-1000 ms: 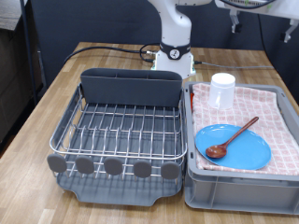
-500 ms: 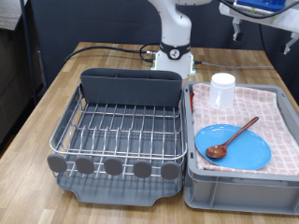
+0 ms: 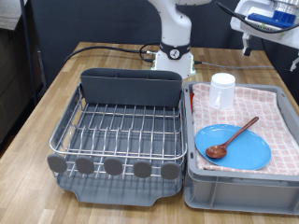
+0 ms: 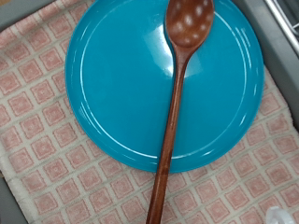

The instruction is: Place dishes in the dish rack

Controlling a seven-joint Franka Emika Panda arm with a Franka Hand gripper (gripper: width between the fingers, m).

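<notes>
Three dishes sit unracked: spoon point(image 4: 177, 112) across plate point(image 4: 166, 86), mug point(image 3: 221, 91) behind; tool point(image 3: 269, 19) upper right, aperture fully open, best descending centred over the spoon's handle.

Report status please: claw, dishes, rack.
Claw high above bin, fully open. Plate, spoon, mug in bin. Dish rack holds no dishes.
</notes>
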